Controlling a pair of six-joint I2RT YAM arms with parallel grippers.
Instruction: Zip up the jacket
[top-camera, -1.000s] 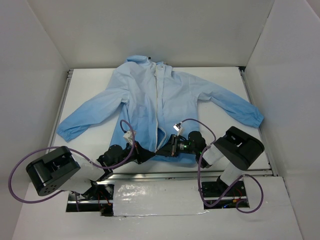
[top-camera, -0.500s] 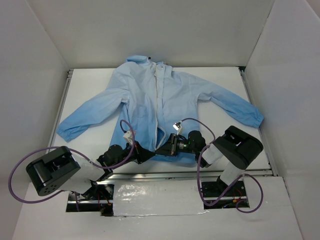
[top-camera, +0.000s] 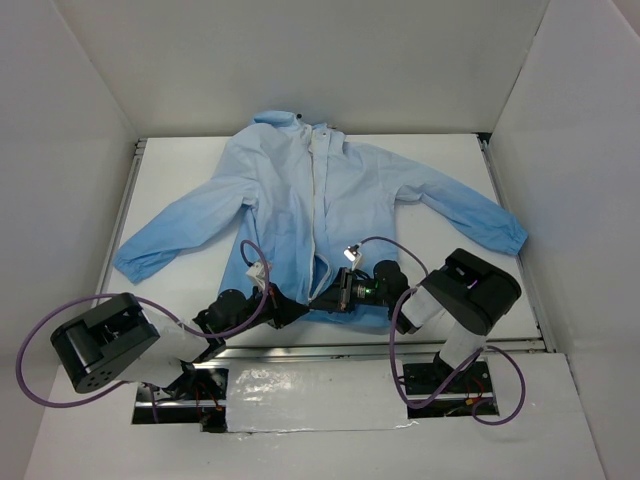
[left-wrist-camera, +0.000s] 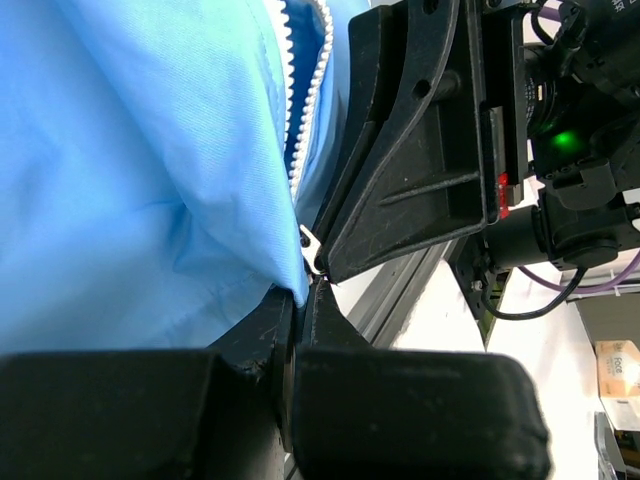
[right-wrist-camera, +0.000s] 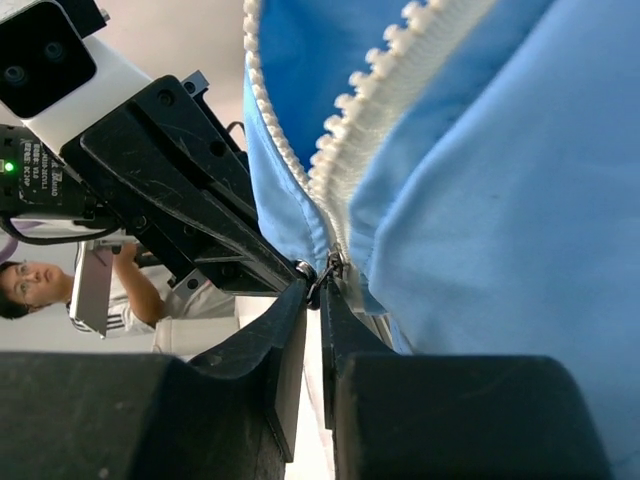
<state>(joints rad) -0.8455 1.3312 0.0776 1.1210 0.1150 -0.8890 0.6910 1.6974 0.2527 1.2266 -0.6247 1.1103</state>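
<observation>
Jacket (top-camera: 300, 200) lies flat and face up on the white surface (top-camera: 440, 150), sleeves spread to either side, collar at the far edge, hem at the near edge by the arm bases. The whitish zipper (top-camera: 318, 200) runs down the front centre. Both sets of jaws meet tip to tip at its lower end. The left jaws are pressed together, pinching the jacket's hem fabric just beside the foot of the zipper. The right jaws stand narrow, only a thin slit between them, their tips closed on the small metal zipper pull (right-wrist-camera: 322, 270). The two toothed rows part just above it.
</observation>
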